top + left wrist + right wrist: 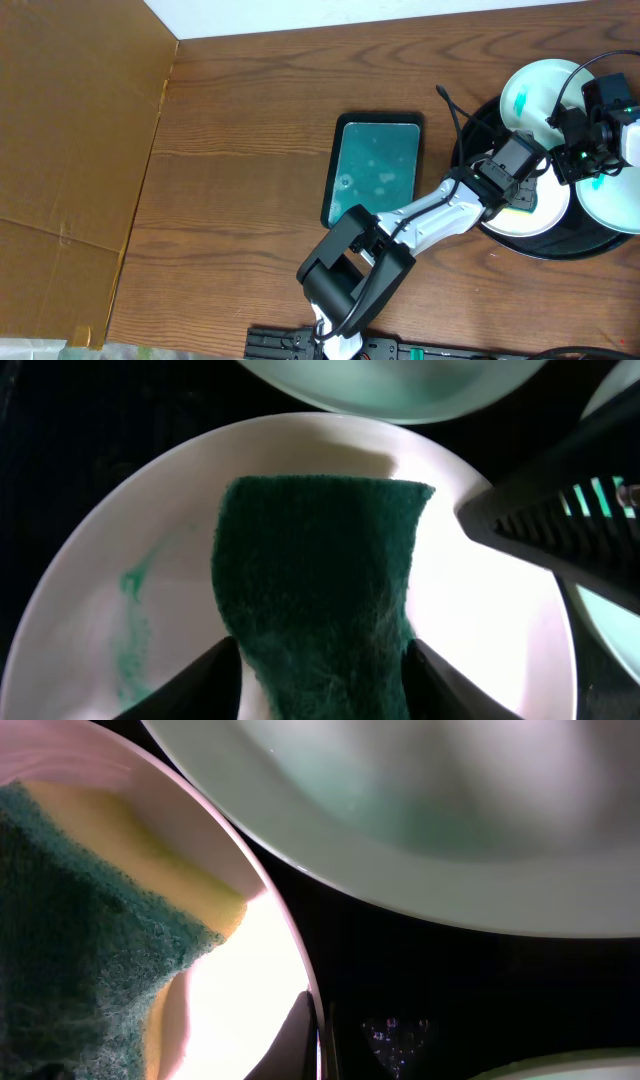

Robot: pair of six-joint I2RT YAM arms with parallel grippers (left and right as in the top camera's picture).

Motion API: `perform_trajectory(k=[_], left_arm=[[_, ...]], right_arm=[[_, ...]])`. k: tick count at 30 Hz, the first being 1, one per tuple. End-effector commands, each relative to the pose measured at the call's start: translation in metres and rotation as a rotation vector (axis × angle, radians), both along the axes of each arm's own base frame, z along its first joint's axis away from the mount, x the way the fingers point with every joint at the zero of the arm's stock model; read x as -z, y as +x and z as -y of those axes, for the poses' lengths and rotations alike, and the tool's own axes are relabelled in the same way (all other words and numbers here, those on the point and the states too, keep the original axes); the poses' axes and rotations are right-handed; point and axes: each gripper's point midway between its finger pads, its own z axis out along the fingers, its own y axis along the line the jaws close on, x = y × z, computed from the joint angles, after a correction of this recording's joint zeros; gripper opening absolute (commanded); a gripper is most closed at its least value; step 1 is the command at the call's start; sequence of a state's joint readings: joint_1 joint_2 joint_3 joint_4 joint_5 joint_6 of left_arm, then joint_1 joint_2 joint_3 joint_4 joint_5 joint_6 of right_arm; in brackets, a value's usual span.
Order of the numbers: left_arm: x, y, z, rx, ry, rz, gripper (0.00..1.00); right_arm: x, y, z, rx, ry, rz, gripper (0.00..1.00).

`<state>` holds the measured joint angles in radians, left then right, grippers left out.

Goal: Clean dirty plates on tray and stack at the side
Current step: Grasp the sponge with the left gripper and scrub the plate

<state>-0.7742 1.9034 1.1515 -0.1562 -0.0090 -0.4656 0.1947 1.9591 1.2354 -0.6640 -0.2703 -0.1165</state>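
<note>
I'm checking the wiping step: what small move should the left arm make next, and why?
Probably slide the sponge sideways across to the teal smear. The left gripper is clamped on the sponge over the middle of the plate, while the smear lies beside the pad near the rim, uncovered and not yet wiped.

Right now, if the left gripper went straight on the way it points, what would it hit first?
The left gripper holds a green sponge, which would meet the white plate right beneath it first; they may already touch.
</note>
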Motion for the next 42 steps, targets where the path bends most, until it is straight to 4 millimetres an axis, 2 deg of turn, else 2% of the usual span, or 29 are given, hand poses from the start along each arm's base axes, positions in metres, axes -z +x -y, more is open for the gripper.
perform_trajectory(k=[1, 5, 11, 12, 14, 16, 17, 21, 22, 26, 30, 36, 42], left_arm=[[0.005, 0.003, -0.005, -0.042, 0.009, -0.002, 0.51], [0.006, 0.002, -0.005, -0.041, 0.013, -0.005, 0.46], [0.013, -0.003, -0.009, -0.041, 0.032, -0.034, 0.46], [0.015, -0.005, -0.008, -0.036, 0.030, -0.042, 0.47], [0.019, -0.010, -0.002, -0.020, 0.014, -0.068, 0.55], [0.024, -0.013, 0.000, -0.011, 0.013, -0.081, 0.56], [0.025, -0.014, 0.001, -0.009, 0.015, -0.082, 0.53], [0.025, -0.010, -0.005, -0.028, 0.039, -0.063, 0.28], [0.025, -0.009, -0.006, -0.032, 0.047, -0.058, 0.26], [0.026, -0.003, -0.022, -0.078, 0.120, -0.022, 0.15], [0.022, 0.007, -0.053, -0.156, 0.266, 0.058, 0.15], [0.004, 0.022, -0.098, -0.210, 0.515, 0.199, 0.15], [-0.004, 0.029, -0.104, -0.203, 0.544, 0.227, 0.15]], right_arm=[[0.005, 0.002, 0.006, 0.028, -0.001, -0.016, 0.01], [0.005, 0.002, 0.006, 0.027, -0.001, -0.016, 0.01], [0.005, 0.003, 0.006, 0.028, 0.000, -0.014, 0.01], [0.005, 0.003, 0.006, 0.028, 0.000, -0.014, 0.01], [0.005, 0.003, 0.006, 0.028, 0.000, -0.013, 0.01], [0.005, 0.003, 0.006, 0.028, 0.000, -0.013, 0.01], [0.005, 0.003, 0.006, 0.028, 0.000, -0.013, 0.01], [0.005, 0.003, 0.006, 0.028, 0.000, -0.014, 0.01], [0.005, 0.003, 0.006, 0.028, 0.000, -0.014, 0.01], [0.005, 0.002, 0.006, 0.028, -0.001, -0.016, 0.01], [0.005, 0.002, 0.006, 0.028, -0.001, -0.017, 0.01], [0.006, 0.002, 0.006, 0.028, -0.001, -0.018, 0.01], [0.006, 0.002, 0.006, 0.028, -0.001, -0.018, 0.01]])
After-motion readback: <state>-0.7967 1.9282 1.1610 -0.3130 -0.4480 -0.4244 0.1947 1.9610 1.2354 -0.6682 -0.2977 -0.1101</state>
